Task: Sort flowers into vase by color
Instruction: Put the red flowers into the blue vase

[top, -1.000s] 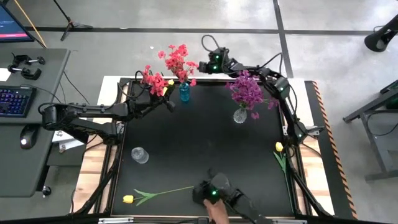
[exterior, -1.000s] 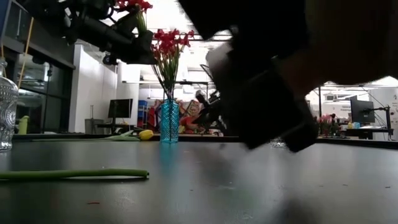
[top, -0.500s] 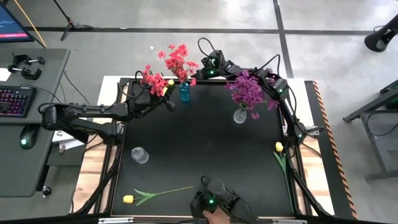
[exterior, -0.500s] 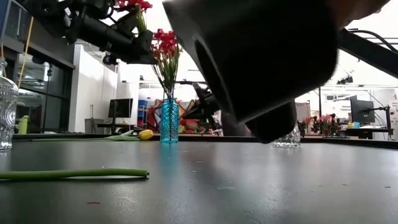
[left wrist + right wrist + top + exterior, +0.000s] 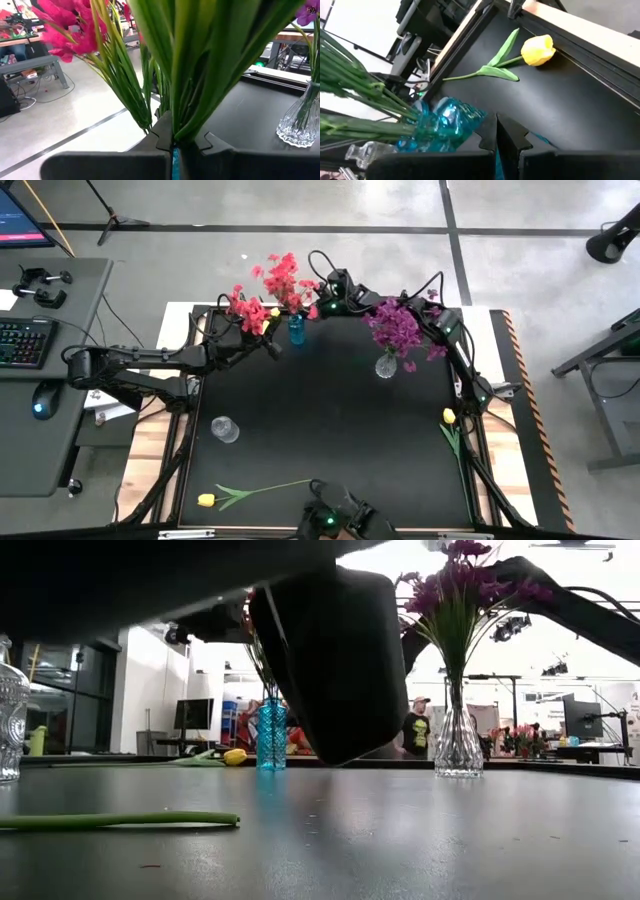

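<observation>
red bunch held beside the blue vase
your left gripper [image 5: 174, 145] is clamped on the red flowers [image 5: 248, 310]; lower their stems into the blue vase [image 5: 296, 329] just beside it. right gripper [image 5: 496, 135], fingers together, holds nothing.

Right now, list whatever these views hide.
- Low view: a dark object close to the lens hides most of the blue vase's flowers.
- Left wrist view: stems in the left gripper block what lies ahead.
- High view: a dark device is cut off by the bottom edge.
</observation>
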